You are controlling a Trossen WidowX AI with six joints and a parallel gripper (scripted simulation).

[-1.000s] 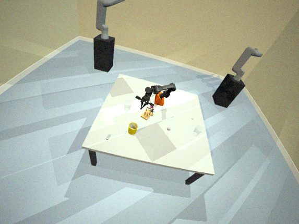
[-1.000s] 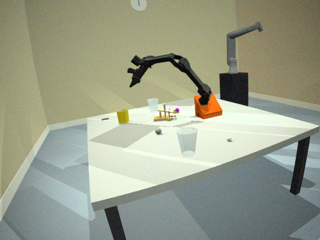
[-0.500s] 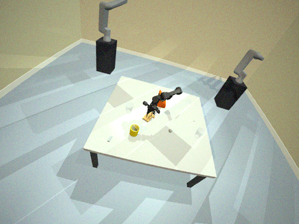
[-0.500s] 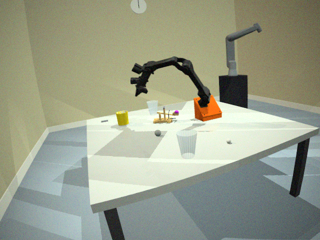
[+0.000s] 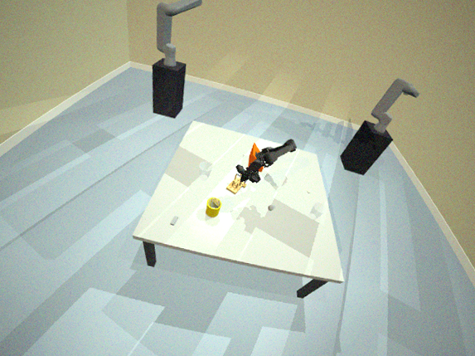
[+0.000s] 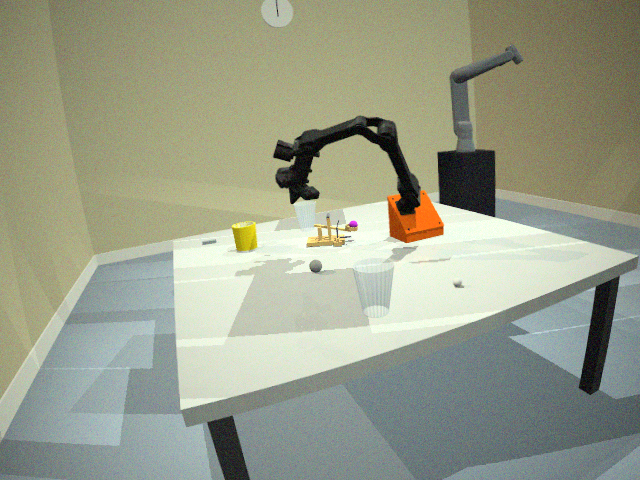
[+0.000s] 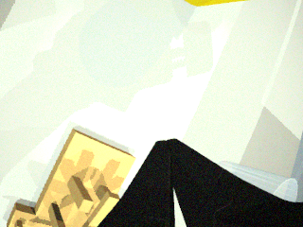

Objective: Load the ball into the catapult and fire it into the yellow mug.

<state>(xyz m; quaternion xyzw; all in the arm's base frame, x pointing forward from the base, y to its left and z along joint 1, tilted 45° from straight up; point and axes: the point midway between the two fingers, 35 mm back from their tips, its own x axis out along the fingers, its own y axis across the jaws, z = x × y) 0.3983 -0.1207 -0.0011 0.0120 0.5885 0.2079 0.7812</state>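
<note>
The wooden catapult (image 5: 232, 188) (image 6: 312, 242) (image 7: 124, 161) stands on the table, its arm's cup end toward the orange base. A magenta ball (image 6: 353, 223) sits in that cup in the exterior view; it is not visible in the wrist view. The yellow mug (image 5: 213, 210) (image 6: 245, 237) (image 7: 215, 2) stands upright beyond the catapult's front end; only its edge shows in the wrist view. My gripper (image 6: 293, 200) (image 7: 167, 149) is shut and empty, pointing down above the catapult area. In the wrist view the black fingers meet at their tips, beside the catapult's base. In the top view the arm hides part of the catapult.
My arm rises from an orange base (image 5: 254, 154) (image 6: 417, 222). Clear cups (image 5: 204, 168) (image 6: 374, 289) stand on both sides of the table. A grey ball (image 5: 271, 208) (image 6: 315, 266), a small white ball (image 6: 457, 282) and a grey block (image 5: 174, 220) (image 6: 208, 241) also lie there.
</note>
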